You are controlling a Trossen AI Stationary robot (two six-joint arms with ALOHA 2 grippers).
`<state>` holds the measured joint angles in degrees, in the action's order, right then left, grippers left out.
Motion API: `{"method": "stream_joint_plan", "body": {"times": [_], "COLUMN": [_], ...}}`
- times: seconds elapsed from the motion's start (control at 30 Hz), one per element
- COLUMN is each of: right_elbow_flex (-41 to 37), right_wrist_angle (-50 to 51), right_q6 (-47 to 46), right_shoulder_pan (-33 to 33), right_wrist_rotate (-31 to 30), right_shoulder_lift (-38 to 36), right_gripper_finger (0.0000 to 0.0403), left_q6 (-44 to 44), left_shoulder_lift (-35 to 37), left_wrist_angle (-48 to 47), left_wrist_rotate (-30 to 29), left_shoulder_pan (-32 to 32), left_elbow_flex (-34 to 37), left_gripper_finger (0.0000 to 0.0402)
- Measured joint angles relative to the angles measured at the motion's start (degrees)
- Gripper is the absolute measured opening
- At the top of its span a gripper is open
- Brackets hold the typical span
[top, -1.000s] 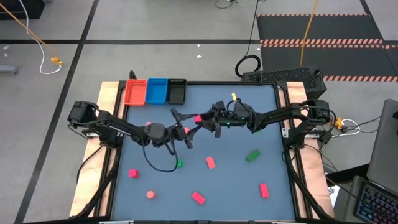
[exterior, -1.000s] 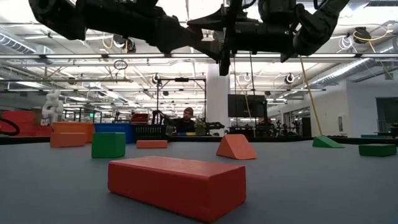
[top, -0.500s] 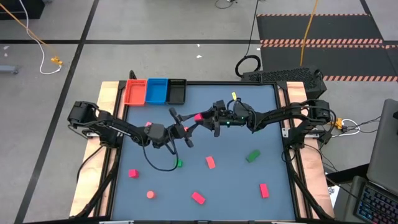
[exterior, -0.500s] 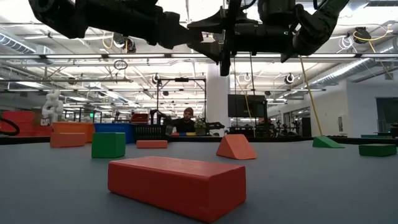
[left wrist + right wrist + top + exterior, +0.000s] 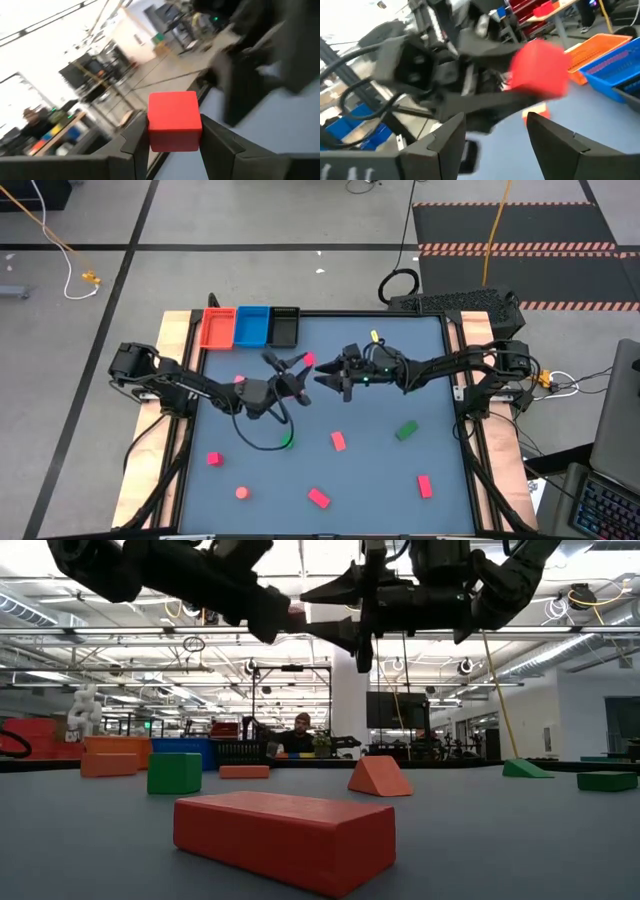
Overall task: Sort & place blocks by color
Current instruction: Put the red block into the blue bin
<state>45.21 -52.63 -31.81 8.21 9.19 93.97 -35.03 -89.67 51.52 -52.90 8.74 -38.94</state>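
while trays [image 5: 250,326] sit bare | left end effector [image 5: 305,364] clamps red cube [image 5: 174,120] | right end effector [image 5: 322,377] apart

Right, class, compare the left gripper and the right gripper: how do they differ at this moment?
The left gripper is shut on a red cube. The right gripper stands open and empty, with the cube just beyond its fingers. The left gripper reaches in from the table's left side, the right gripper from its right. Both are dark, two-fingered and raised above the table, tips facing each other.
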Motion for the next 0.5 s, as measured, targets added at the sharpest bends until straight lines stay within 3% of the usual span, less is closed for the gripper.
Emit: {"method": "stream_joint_plan", "body": {"times": [0.2,0.3,0.4,0.5], "right_elbow_flex": [-1.2,-2.5,-3.8,-5.0], "right_wrist_angle": [1.8,1.9,1.4,1.0], "right_q6": [1.0,1.3,2.7,3.5], "right_shoulder_pan": [0.0,-0.1,-0.1,-0.1], "right_wrist_rotate": [0.4,3.9,6.8,8.5], "right_shoulder_lift": [0.0,0.0,0.0,0.0], "right_gripper_finger": [0.0207,0.0207,0.0207,0.0208], "left_q6": [0.2,3.2,11.4,21.9], "left_shoulder_lift": [0.9,3.5,8.0,13.7], "left_wrist_angle": [-3.3,-8.2,-17.7,-29.9], "left_wrist_rotate": [-8.3,-12.2,-10.6,-3.6], "left_shoulder_pan": [-0.4,-1.4,-3.4,-7.2], "left_elbow_flex": [0.1,0.1,0.1,0.1], "left_gripper_finger": [0.0136,0.0136,0.0136,0.0136]}}
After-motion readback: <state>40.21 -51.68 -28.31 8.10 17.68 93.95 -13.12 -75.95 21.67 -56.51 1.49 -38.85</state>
